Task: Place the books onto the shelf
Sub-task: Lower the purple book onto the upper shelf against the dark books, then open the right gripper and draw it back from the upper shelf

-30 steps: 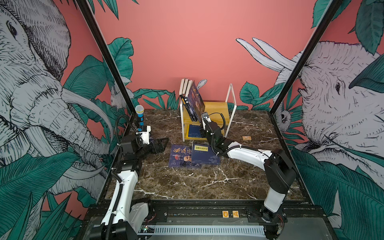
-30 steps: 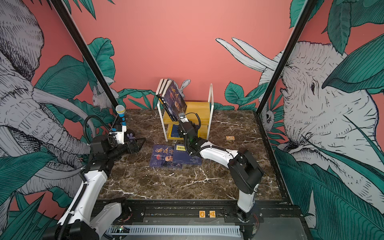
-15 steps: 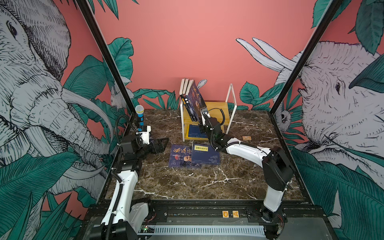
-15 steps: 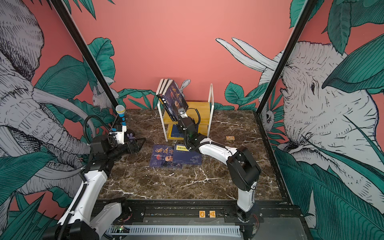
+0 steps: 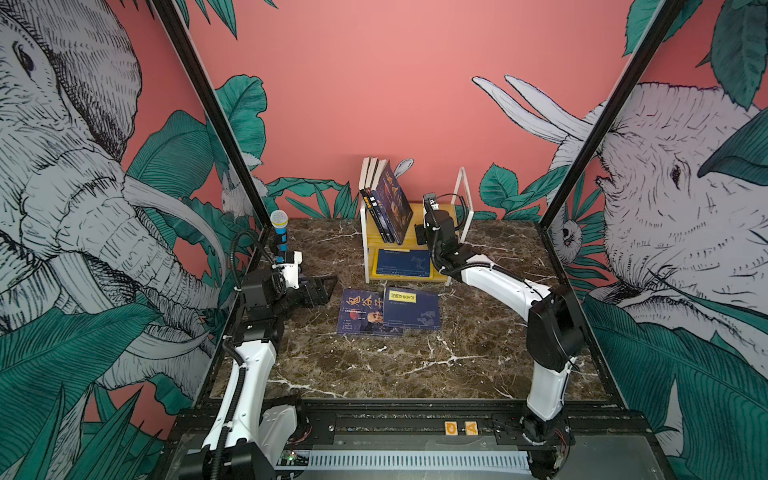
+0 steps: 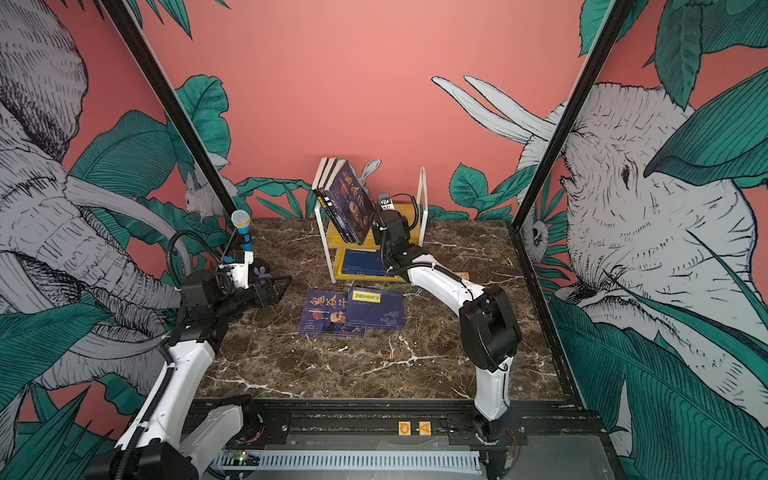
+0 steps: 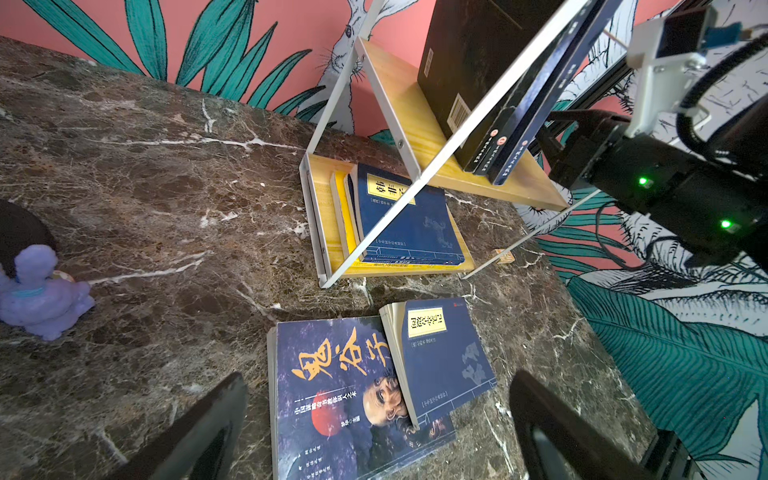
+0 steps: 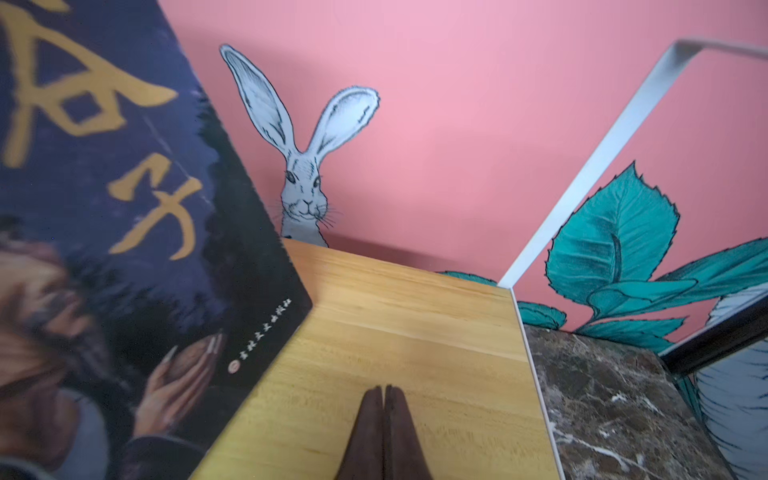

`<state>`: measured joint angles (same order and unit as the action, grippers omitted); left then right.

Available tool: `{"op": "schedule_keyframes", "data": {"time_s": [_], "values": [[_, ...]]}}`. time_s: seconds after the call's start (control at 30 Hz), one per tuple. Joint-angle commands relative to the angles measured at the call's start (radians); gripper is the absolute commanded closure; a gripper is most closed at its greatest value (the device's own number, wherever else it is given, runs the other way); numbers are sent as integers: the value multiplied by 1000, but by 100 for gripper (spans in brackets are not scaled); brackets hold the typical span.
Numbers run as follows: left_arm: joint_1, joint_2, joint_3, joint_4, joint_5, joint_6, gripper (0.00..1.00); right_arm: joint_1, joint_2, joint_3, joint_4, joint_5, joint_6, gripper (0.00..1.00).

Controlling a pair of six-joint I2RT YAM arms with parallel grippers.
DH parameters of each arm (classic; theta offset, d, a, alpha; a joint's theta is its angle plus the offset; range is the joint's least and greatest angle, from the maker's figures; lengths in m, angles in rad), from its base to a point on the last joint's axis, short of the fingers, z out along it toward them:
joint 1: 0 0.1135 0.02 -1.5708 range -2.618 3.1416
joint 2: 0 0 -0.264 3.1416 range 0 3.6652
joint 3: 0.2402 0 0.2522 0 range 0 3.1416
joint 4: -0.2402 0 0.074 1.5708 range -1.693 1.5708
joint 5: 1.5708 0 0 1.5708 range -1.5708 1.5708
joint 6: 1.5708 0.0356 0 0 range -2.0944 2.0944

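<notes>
Books (image 5: 390,203) leaning on shelf (image 8: 415,316), right fingers (image 8: 368,432) now closed

Both arms: white link shells, black joint housings; left arm (image 5: 249,370) (base at 7 o'clock in both top views) has black corrugated conduit (image 5: 237,390) running along the link; right arm (image 5: 498,284) (base at 5 o'clock) has a bulky black elbow housing (image 5: 555,332); white camera bracket (image 7: 660,62) with blue plug on its wrist; two green LEDs (image 7: 643,181) on the black wrist body; left gripper (image 5: 324,291) fingers black; right gripper (image 8: 383,391) fingers dark brown, tapered.
</notes>
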<state>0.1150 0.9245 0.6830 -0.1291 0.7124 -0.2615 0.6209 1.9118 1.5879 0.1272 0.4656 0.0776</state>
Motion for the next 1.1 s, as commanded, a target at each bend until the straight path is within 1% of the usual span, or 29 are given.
{"op": "schedule_keyframes", "data": {"time_s": [0.0, 0.07, 0.13, 0.2, 0.3, 0.5, 0.6, 0.73, 0.87, 0.97, 1.07], "values": [[6, -2, 15, -13, 8, 16, 1, -14, 66, 63, -95, -52, 45, 96], [8, -8, 10, -6, 8, 19, 1, -20, 98, 104, -105, -77, 41, 96], [6, -11, 4, -7, 10, 21, 1, -22, 125, 136, -119, -78, 44, 97], [6, -7, 12, -15, 10, 20, 1, -22, 141, 154, -132, -89, 77, 98], [7, -4, 20, -15, 7, 18, 1, -22, 163, 169, -117, -134, 118, 98], [8, 3, 20, -15, 12, 15, 0, -18, 214, 183, -71, -148, 217, 99], [5, 0, 9, 2, 14, 13, 1, -10, 235, 194, -45, -147, 214, 99], [5, 5, 16, -6, 15, 11, 1, 0, 262, 209, -40, -150, 242, 99], [2, -1, 7, 3, 19, 10, 1, 8, 288, 235, -27, -151, 230, 98], [1, 2, 17, -12, 16, 12, 1, 10, 292, 230, -16, -149, 256, 98], [1, -5, 12, 0, 15, 9, 1, 11, 303, 245, -8, -163, 231, 98]]}}
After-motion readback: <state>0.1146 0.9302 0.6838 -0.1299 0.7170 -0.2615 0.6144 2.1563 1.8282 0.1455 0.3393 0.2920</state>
